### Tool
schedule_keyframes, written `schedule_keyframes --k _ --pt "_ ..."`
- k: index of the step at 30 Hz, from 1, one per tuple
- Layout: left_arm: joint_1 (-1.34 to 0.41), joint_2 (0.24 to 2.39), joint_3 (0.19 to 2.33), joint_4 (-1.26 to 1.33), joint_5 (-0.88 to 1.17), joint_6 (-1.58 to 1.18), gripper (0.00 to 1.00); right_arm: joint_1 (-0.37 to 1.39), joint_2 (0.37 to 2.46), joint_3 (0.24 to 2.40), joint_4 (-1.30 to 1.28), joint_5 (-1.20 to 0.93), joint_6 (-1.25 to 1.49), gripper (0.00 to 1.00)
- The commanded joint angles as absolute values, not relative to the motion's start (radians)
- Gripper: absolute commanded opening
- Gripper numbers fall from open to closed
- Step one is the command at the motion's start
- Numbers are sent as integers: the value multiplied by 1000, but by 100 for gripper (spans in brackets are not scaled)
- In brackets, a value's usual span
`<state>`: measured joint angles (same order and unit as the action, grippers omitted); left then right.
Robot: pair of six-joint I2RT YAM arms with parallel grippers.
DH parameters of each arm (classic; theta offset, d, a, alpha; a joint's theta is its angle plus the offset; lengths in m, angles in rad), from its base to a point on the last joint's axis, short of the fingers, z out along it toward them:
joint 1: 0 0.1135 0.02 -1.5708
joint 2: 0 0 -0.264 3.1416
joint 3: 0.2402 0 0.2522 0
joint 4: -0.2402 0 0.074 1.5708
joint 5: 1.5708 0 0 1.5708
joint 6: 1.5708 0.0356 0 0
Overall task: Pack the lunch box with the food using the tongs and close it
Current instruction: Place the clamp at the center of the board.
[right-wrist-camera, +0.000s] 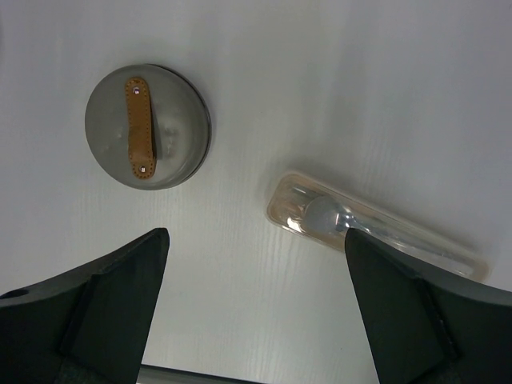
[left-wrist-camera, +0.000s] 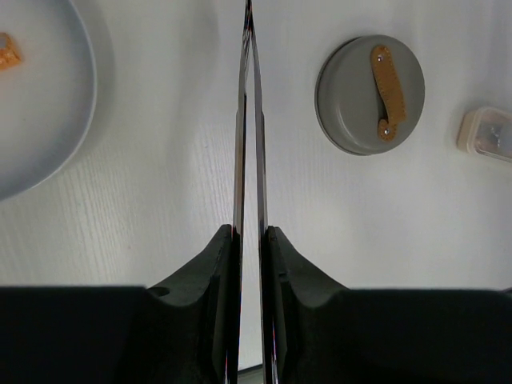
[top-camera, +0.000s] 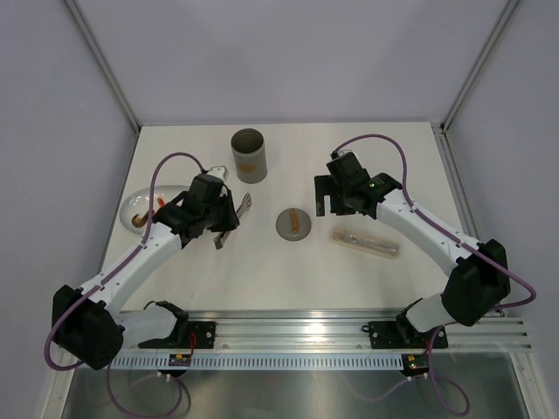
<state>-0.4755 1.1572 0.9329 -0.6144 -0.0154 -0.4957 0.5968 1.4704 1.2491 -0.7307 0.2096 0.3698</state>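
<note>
Left of the lid, the left gripper pinched the tongs in its jaws, arms nearly together, probably to bring them to the food further left. Right of the lid the right gripper hovered, jaws spread; the lunch box stood open beyond.

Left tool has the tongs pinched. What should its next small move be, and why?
Probably swing the left tool left toward the plate: the tongs it grips point at bare table between plate and lid, while the food lies on the plate.
</note>
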Motion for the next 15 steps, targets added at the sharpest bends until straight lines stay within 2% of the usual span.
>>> schedule_keyframes --k 1,5,6,9,12,13,15 --pt "-544 1196 914 -494 -172 -489 3 604 1425 1256 -730 248 365 100" --pt "-597 1221 896 -471 -265 -511 9 604 1408 1240 -733 265 365 99" --pt "-603 1224 891 -465 -281 -514 14 604 1405 1238 -733 268 365 99" --pt "-607 1250 887 -477 -302 -528 21 604 1399 1233 -736 276 365 99" --pt "-611 1275 882 -499 -307 -531 38 604 1397 1226 -735 276 367 99" --pt "-612 1276 877 -500 -304 -531 52 604 1397 1223 -735 276 368 99" --pt "-611 1285 879 -505 -287 -528 62 604 1402 1224 -733 268 368 100"
